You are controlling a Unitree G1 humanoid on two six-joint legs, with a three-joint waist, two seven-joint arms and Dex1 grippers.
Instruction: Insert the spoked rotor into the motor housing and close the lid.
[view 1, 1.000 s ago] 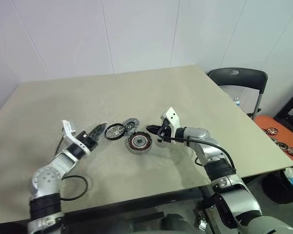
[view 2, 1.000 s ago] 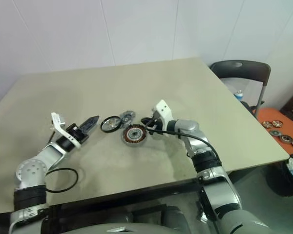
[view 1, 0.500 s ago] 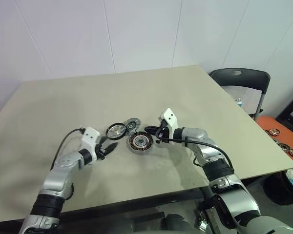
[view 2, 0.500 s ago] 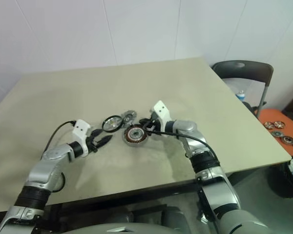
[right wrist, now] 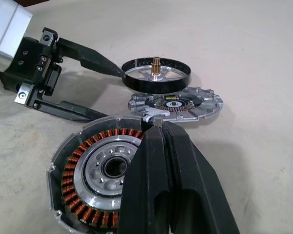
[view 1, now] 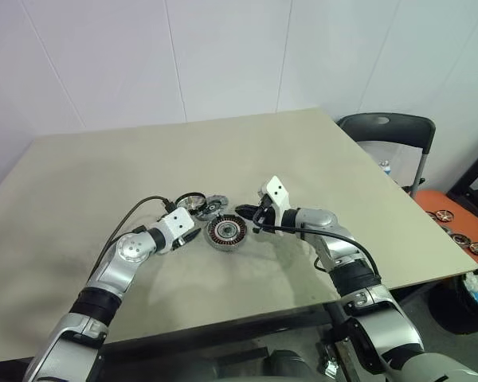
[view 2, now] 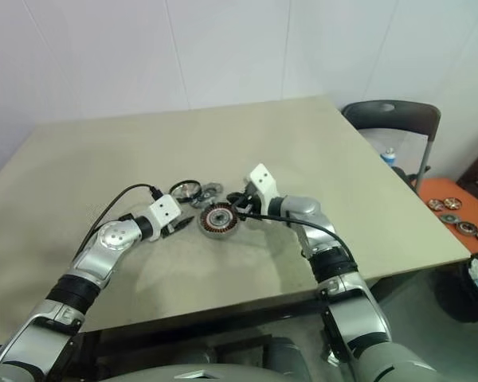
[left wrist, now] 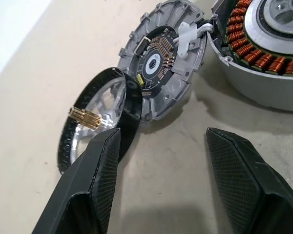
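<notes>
2 pincers: left pincer (left wrist: 161, 161) spread, finger touching spoked rotor (left wrist: 95, 124) rim; right pincer (right wrist: 158, 141) pressed together.

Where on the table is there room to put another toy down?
Bare table lies behind the parts up to the wall, and along the left and right edges. It is crowded mid-table: spoked rotor, lid and motor housing huddle between the left gripper and right gripper.
</notes>
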